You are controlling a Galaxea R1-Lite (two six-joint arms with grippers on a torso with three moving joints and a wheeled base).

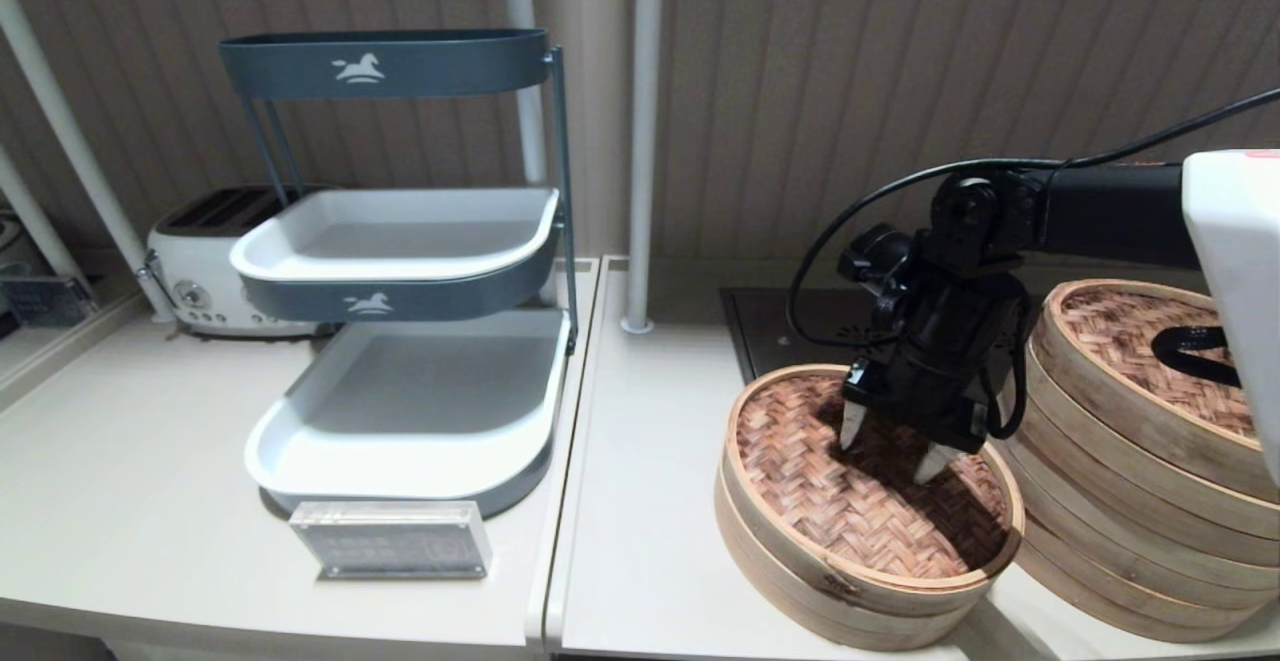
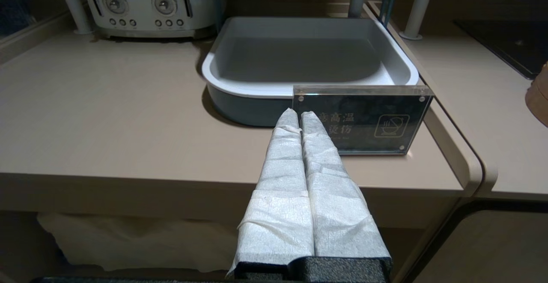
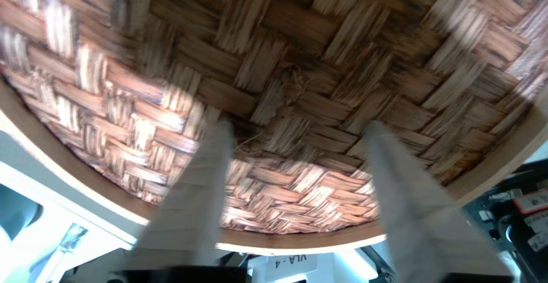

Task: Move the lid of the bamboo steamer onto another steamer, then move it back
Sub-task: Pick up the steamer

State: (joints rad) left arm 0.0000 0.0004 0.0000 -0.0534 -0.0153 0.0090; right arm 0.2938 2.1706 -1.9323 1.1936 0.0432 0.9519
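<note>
The bamboo steamer lid (image 1: 850,516), with a reddish-brown woven top and a dark smudge on its pale front rim, lies on a low steamer ring at the table's front right. My right gripper (image 1: 892,446) is open just over the lid's middle. Its fingertips (image 3: 220,131) stand either side of the small centre loop (image 3: 291,79), at or just above the weave. The tall stack of bamboo rings (image 1: 1100,501) stands close to the right and carries a second woven lid (image 1: 1140,351). My left gripper (image 2: 299,114) is shut on nothing, parked low off the table's front edge.
A three-tier rack (image 1: 400,271) with grey trays stands at the left. A toaster (image 1: 200,261) is behind it and a clear acrylic sign (image 1: 392,539) in front. A white pole (image 1: 640,141) and a black hob plate (image 1: 780,326) lie behind the low steamer.
</note>
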